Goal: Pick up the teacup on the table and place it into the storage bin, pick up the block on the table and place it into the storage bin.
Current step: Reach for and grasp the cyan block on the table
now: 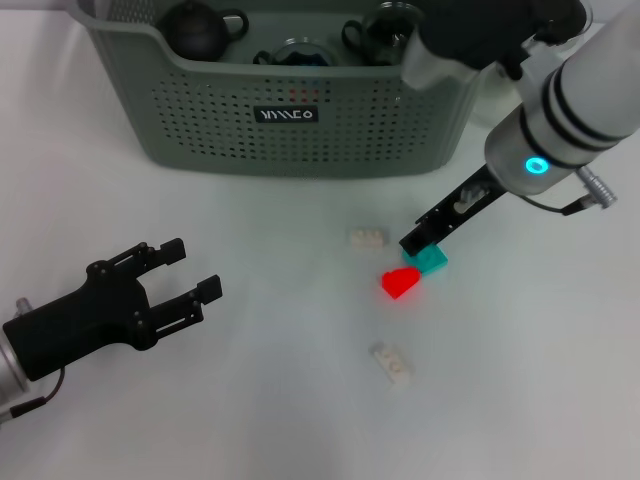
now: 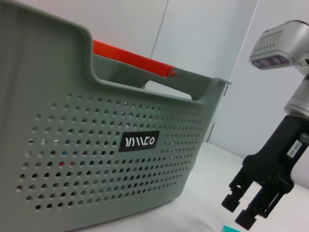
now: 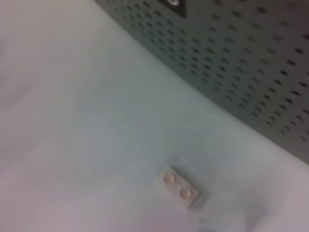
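Observation:
The grey-green storage bin [image 1: 300, 120] stands at the back of the table, holding a dark teapot [image 1: 200, 28] and glassware; it fills the left wrist view as the storage bin [image 2: 96, 159]. No teacup shows on the table. A teal block [image 1: 434, 261] lies right of centre with a red block [image 1: 401, 283] touching it. My right gripper [image 1: 412, 243] points down at the teal block's far-left edge, its fingertips [image 2: 232, 201] well apart just above the teal block [image 2: 232, 228]. Low on the left my left gripper [image 1: 192, 268] hovers open, holding nothing.
One white studded block [image 1: 368, 238] lies left of the right gripper, also seen as the white block [image 3: 179, 187] in the right wrist view beside the bin wall [image 3: 241, 63]. Another white block [image 1: 391, 362] lies nearer the front. White tabletop surrounds them.

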Robot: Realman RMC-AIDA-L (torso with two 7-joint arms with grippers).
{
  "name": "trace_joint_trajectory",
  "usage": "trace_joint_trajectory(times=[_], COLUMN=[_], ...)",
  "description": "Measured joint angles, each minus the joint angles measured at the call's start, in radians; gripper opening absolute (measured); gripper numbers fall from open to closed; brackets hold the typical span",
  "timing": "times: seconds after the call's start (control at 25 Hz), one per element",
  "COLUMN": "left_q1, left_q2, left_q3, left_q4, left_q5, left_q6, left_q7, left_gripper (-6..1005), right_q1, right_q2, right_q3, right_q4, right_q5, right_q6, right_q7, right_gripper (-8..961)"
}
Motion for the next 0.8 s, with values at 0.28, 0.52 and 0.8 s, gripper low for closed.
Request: trace_joint_trajectory(times=[0.28, 0.52, 0.8], left_q1=[0.002, -0.001, 0.002], left_q2=[0.000, 0.001, 0.001], left_q3=[0.000, 0.000, 0.000], left_q4=[0.000, 0.000, 0.000], left_q5=[-0.001, 0.001, -0.001], left_q6=[-0.001, -0.001, -0.001], left_q7=[0.000, -0.002, -0.001], left_gripper=[762, 762, 761], right_q1=[-0.047, -0.066, -0.068], right_q2=[0.004, 0.005, 0.003], right_q3=[-0.056, -0.072, -0.090], right_q4=[0.001, 0.021, 0.028], right_q5=[0.006, 0.007, 0.001], right_q6=[0.104, 0.147, 0.148], right_q7=[0.025, 0.028, 0.053], right_gripper=[641, 642, 642])
